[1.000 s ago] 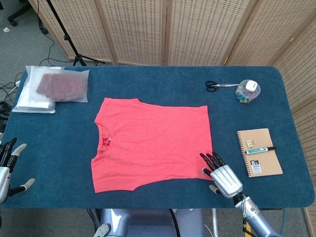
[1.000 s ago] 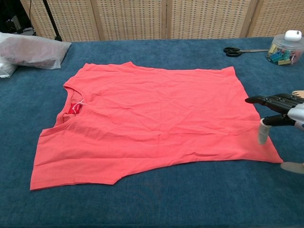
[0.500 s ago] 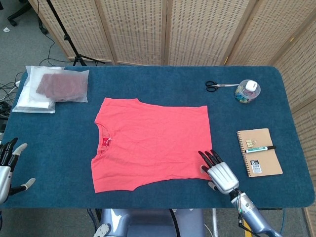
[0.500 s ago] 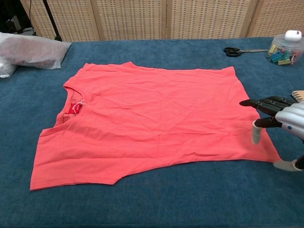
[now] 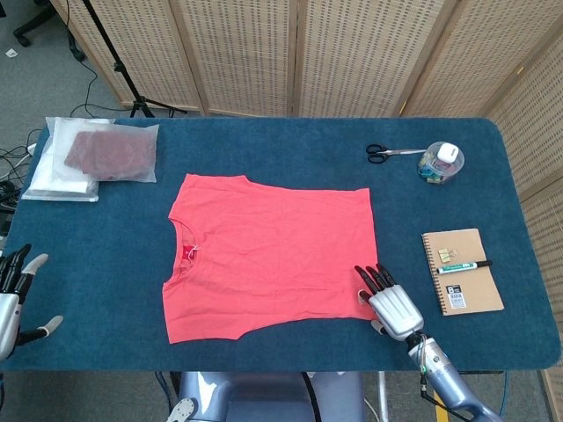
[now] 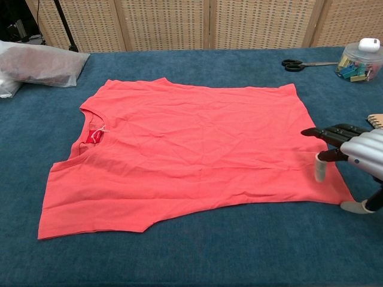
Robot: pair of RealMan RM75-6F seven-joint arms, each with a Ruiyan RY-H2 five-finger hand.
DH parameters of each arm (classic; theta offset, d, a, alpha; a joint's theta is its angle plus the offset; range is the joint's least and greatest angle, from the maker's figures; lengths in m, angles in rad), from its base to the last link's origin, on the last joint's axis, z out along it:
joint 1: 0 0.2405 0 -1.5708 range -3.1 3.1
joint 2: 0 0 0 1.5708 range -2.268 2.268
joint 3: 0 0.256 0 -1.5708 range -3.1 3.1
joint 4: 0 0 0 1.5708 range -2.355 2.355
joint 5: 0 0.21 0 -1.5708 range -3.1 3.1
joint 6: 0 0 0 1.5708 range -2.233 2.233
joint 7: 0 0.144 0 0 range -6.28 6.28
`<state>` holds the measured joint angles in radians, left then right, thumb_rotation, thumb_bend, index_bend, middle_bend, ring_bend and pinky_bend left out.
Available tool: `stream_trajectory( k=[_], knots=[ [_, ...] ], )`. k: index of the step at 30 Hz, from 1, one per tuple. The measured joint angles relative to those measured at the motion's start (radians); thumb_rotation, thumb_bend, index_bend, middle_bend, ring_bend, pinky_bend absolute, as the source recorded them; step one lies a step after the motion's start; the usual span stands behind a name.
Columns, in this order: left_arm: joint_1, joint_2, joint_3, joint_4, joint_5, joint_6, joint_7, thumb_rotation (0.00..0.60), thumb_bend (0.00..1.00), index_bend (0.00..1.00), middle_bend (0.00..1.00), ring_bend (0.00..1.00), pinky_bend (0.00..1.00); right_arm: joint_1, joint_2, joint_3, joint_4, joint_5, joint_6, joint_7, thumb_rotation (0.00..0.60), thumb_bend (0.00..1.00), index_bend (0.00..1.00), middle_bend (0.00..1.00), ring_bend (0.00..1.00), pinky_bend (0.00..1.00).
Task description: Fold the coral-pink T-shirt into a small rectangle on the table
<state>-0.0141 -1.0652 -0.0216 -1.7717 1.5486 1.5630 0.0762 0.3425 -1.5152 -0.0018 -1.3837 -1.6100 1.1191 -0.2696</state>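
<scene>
1. Coral-pink T-shirt [image 5: 273,253] is laid flat & unfolded at centre of the blue bench [image 5: 264,149]; neckline w/ red tag is turned toward the robot's left, hem toward its right.
2. Right hand [image 5: 390,301] is seen at the shirt's near-right hem corner, palm down, dark fingers [image 6: 335,131] stretched out over the hem edge. In chest view the hand [image 6: 353,156] is held slightly above the cloth; nothing is gripped, fingers spread. Whether the fingertips touch the fabric can't be told.
3. Left hand [image 5: 13,294] is seen at the far-left edge in head view only, well apart from the shirt, fingers apart, nothing held.
4. A clear plastic bag w/ dark red cloth inside [image 5: 110,151] is laid on a white packet [image 5: 54,180] at the bench's far-left corner.
5. Black-handled scissors [image 5: 387,153] are placed at far right, just beside a round clear tub of clips w/ white lid [image 5: 442,162].
6. A spiral notebook w/ kraft cover [image 5: 462,270] is set near the right edge, a pen [image 5: 464,265] laid across it; sm. clips are seen on the cover.
7. Wicker-panel screens [image 5: 352,53] are stood behind the bench.
</scene>
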Motion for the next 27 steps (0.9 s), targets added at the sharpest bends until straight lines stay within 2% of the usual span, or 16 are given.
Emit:
stream_trajectory(
  k=[5, 12, 27],
  knots=[
    [-0.001, 0.002, -0.001, 0.0, -0.004, -0.001, -0.004, 0.6, 0.0, 0.0, 0.0, 0.0, 0.0, 0.006, -0.009, -0.003, 0.013, 0.007, -0.002, -0.014, 0.6, 0.26, 0.43, 0.0, 0.0, 0.0],
    [-0.001, 0.002, -0.003, 0.0, -0.009, -0.003, -0.003, 0.6, 0.0, 0.0, 0.0, 0.0, 0.0, 0.012, -0.021, -0.006, 0.037, 0.011, 0.002, -0.015, 0.6, 0.4, 0.46, 0.0, 0.0, 0.0],
    [-0.006, -0.003, -0.002, 0.006, -0.002, -0.007, 0.0, 0.6, 0.0, 0.0, 0.0, 0.0, 0.0, 0.022, -0.057, -0.017, 0.107, -0.015, 0.044, 0.036, 0.6, 0.41, 0.56, 0.0, 0.0, 0.0]
  ],
)
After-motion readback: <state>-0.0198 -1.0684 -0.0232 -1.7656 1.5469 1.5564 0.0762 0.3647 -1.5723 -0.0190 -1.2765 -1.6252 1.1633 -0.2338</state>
